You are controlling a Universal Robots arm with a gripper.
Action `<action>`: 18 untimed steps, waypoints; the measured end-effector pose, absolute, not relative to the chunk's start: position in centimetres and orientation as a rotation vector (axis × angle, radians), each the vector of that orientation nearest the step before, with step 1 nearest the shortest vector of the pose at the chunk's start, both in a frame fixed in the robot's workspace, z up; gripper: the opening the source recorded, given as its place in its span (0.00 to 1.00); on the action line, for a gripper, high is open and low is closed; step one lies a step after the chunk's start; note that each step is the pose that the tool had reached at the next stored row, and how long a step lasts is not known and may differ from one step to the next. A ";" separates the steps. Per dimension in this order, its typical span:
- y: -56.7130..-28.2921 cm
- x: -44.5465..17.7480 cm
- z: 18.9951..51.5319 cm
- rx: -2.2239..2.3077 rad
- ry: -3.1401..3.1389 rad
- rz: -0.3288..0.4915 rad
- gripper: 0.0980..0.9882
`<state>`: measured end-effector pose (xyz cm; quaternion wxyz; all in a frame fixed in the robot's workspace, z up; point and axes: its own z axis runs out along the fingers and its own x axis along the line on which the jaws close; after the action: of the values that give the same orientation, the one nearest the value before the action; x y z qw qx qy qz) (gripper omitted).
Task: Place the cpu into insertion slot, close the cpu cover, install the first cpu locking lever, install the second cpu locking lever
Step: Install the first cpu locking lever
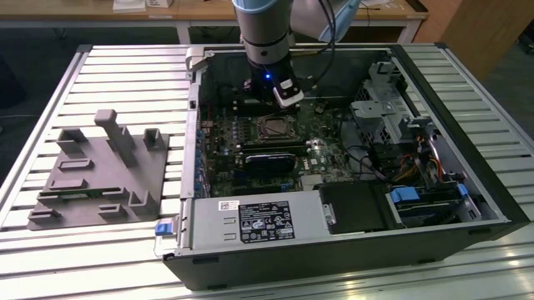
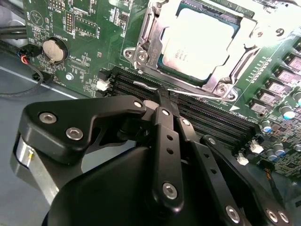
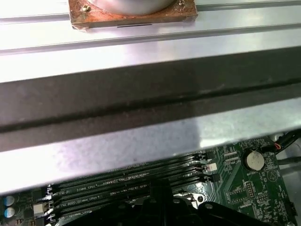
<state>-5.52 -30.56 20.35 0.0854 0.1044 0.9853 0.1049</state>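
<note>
gripper (image 2: 162, 97) fingers pressed together, nothing pinched, tips just above memory slots (image 2: 211, 120) | cpu (image 2: 197, 42) lies flat, silvery face up, seated in insertion slot (image 1: 274, 128); square, edges parallel to those slots | cpu cover (image 2: 143, 44) down around it | exterior view: slot at gripper's 6 o'clock, inside PC case (image 1: 334, 256)

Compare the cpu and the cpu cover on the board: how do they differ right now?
The cpu is a solid square with a pale, matte face; the cpu cover is a shiny metal frame with an open centre. The cpu sits in the middle, while the cpu cover rings it along its edges. Both are silvery and lie flat against the green board.
</note>
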 end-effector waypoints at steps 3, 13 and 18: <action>-30.6 -5.5 20.3 0.324 2.935 0.310 0.01; -30.6 -5.5 19.8 0.347 2.925 0.304 0.01; -30.6 -5.5 19.6 0.353 2.919 0.302 0.01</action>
<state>-5.53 -30.56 19.60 0.0926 0.1189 0.9833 0.1016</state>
